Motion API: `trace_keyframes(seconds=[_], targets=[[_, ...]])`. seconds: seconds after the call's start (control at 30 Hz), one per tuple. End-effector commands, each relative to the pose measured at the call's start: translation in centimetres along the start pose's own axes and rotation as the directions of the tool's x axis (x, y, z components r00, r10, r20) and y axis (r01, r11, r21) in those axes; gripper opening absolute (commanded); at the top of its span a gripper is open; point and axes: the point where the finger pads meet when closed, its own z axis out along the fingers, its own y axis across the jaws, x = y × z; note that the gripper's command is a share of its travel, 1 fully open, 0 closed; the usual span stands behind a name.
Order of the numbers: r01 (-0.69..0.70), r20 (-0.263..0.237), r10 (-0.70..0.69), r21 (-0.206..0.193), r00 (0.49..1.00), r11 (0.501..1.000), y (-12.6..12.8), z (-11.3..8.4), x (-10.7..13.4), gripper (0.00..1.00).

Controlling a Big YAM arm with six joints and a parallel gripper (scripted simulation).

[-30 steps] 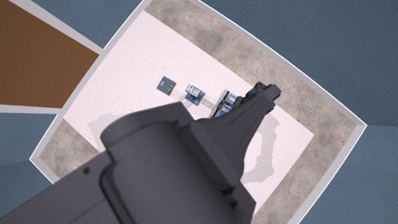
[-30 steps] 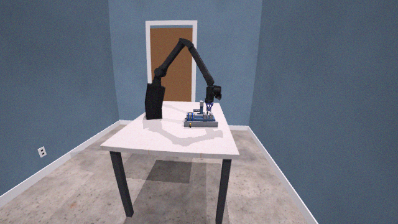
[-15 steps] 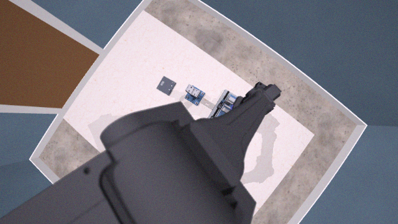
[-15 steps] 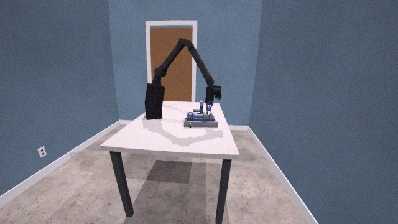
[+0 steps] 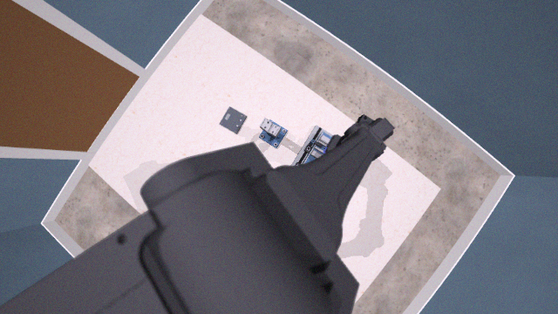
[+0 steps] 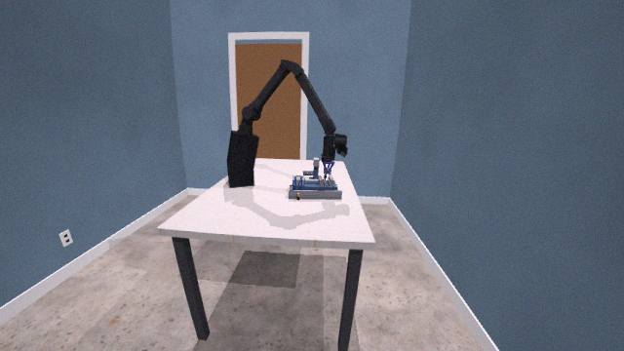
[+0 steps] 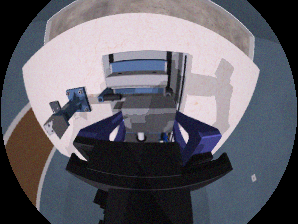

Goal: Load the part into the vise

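1. We are gripping the grey block (image 7: 149, 106) between our blue-violet fingers (image 6: 331, 167), one on each side of it; the fingers are standing well apart, closed on its sides.
2. We are holding the block over the vise (image 5: 311, 146) (image 6: 316, 194) (image 7: 137, 80). We cannot tell whether it is touching the low bars, the fixed jaw or the work stop, nor which way its slot is facing.
3. Our wrist is pointing the fingers downward, and the arm (image 5: 209, 218) (image 6: 312, 97) is arching high from its black base (image 6: 243, 158) across to the vise. From above, the arm is hiding part of the vise and the fingers.
4. Beside the vise, the V-block stand (image 5: 273, 132) (image 7: 79, 100) is standing on its blue foot.
5. Beyond that stand, the dark infeed plate (image 5: 233, 120) (image 7: 54, 106) is lying flat on the white tabletop (image 5: 183, 87) (image 6: 273, 224) (image 7: 210, 65).
6. Farther out, we are seeing a brown door (image 5: 65, 78) (image 6: 268, 97) (image 7: 25, 160) between blue walls.
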Motion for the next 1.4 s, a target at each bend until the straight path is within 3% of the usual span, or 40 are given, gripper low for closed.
trace_keyframes(seconds=[0.0,1.37], targets=[[0.0,0.029,0.0,0.012,1.0,1.0,0.0,-0.2,-1.9,0.0],[-0.002,0.008,0.002,0.004,1.0,1.0,0.4,0.5,-0.6,0.0]])
